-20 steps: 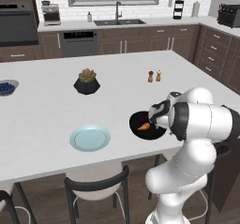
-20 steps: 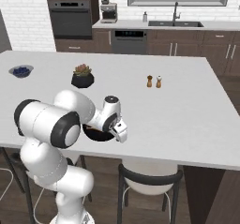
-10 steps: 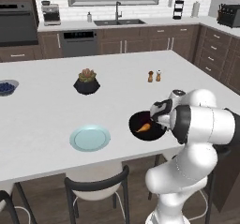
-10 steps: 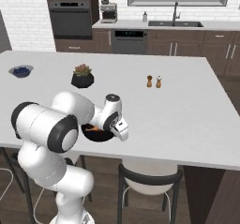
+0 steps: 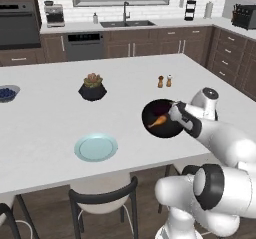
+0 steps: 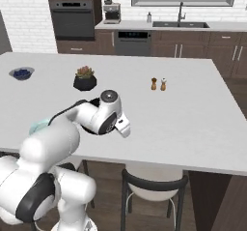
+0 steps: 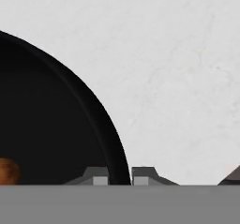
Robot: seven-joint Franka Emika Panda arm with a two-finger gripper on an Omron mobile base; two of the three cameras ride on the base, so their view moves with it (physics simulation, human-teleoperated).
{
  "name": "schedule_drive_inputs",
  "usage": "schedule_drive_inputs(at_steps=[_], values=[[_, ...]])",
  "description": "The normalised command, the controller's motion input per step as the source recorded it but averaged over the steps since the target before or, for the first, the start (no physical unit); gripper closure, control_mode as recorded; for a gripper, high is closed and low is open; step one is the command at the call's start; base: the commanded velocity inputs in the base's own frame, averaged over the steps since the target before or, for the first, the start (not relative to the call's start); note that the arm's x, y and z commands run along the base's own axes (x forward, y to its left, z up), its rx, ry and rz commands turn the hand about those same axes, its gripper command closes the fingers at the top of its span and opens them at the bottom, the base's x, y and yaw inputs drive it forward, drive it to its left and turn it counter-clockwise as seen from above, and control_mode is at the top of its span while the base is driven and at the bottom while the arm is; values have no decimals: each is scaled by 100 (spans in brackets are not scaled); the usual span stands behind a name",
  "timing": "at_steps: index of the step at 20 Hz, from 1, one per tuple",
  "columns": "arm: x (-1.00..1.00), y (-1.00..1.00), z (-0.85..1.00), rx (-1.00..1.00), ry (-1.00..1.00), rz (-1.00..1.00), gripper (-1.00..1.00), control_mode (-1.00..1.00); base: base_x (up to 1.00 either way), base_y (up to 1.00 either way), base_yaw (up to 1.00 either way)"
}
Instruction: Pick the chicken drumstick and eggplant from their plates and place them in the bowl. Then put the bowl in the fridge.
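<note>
Gripper [image 7: 119, 175] was clamped on the rim of the black bowl [image 5: 159, 117], one finger inside the wall and one outside, seen up close in the hand view. Bowl was held above the white island counter [image 5: 50, 118], near the front edge. Chicken drumstick [image 5: 158, 121] lay inside the bowl, thin end toward the counter's front; its orange end showed in the hand view too [image 7: 7, 171]. Eggplant couldn't be made out against the black interior. Teal-blue plate [image 5: 96, 147] sat well apart to the left, bare. Plant pot [image 5: 92, 88], salt and pepper shakers [image 5: 164, 81] and blueberry bowl [image 5: 7, 93] sat farther back.
</note>
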Motion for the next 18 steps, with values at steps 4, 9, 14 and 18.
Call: schedule_drive_inputs(at_steps=[4, 9, 14, 18], values=[[-44, 0, 100, 0, -11, -7, 100, -100, 0, 0, 0], [-39, 1, 100, 7, 3, -4, 100, -100, 0, 0, 0], [-38, 1, 90, 19, 23, 0, 100, -100, 0, 0, 0], [-27, 0, 16, 22, 10, 0, 100, -100, 0, 0, 0]])
